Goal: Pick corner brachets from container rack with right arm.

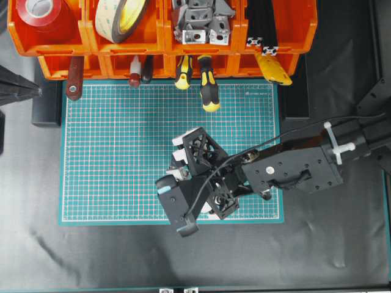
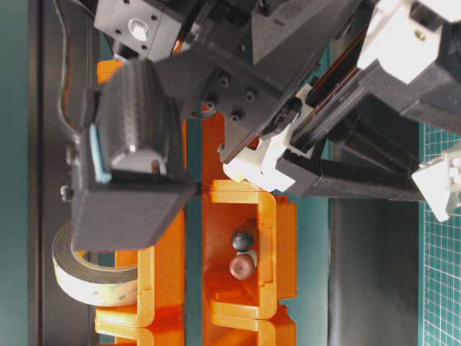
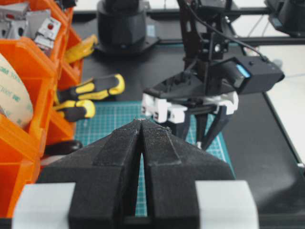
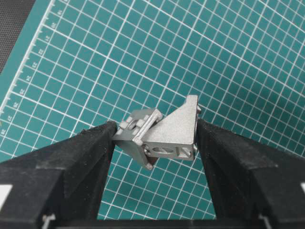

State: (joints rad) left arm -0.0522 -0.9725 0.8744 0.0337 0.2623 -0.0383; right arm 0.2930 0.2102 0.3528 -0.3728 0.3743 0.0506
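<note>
Silver-grey corner brachets [image 4: 164, 133], two of them, sit clamped betw. the right gripper [image 4: 157, 138] fingers, held over the green cutting mat [image 1: 122, 152] w/ mat grid showing beneath. More brachets [image 1: 198, 21] lie piled in an upper bin of the orange container rack [image 1: 61, 39] at the far edge of the tabletop. Left gripper [image 3: 141, 143] is pinched closed on nothing, pointing toward the right arm [image 1: 299, 168]. Yellow-handled screwdrivers [image 1: 208, 85] poke out of the lower bins.
</note>
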